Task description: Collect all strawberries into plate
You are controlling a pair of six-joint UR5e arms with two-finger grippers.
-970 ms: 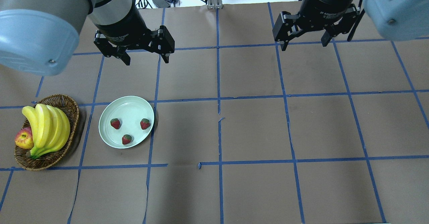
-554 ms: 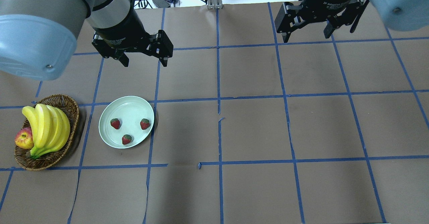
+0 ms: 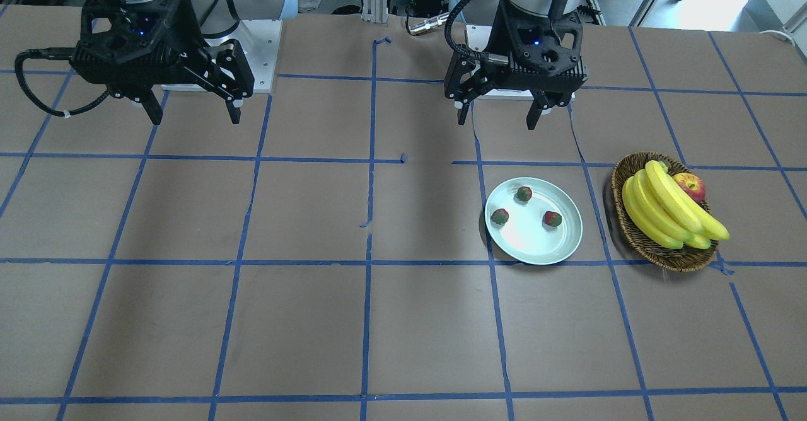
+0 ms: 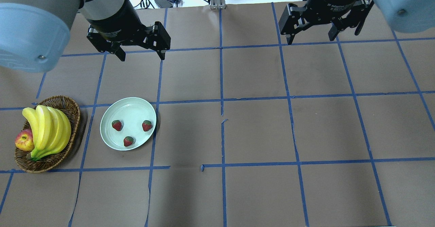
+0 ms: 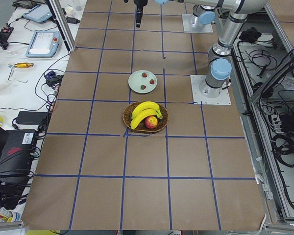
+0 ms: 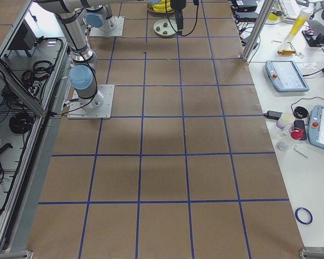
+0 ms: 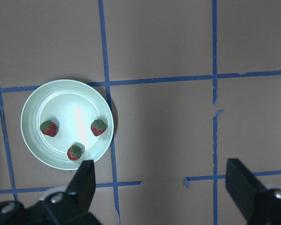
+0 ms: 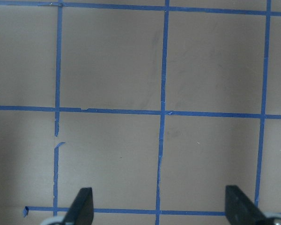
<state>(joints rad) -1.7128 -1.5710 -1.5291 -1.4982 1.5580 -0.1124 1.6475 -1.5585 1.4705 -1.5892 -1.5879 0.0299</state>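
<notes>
Three small red strawberries (image 4: 117, 125) (image 4: 147, 125) (image 4: 128, 141) lie inside the pale mint plate (image 4: 131, 111) on the table's left part. They show on the plate (image 3: 529, 241) in the front view (image 3: 524, 193) and on the plate (image 7: 70, 101) in the left wrist view (image 7: 99, 127). My left gripper (image 4: 141, 55) is open and empty, high above the table and apart from the plate; it also shows in the front view (image 3: 498, 120). My right gripper (image 4: 311, 40) is open and empty over bare table, far from the plate, and shows in the front view (image 3: 194, 118).
A brown wicker basket (image 4: 73, 113) with bananas (image 4: 47, 128) and a red-yellow apple (image 4: 23, 141) stands just left of the plate. Brown paper with a blue tape grid covers the table. Cables and devices lie beyond the table's edge.
Both grippers have shifted a little towards the top of the overhead view, the left one also slightly leftward. Both stay open. The strawberries and the plate have not moved.
</notes>
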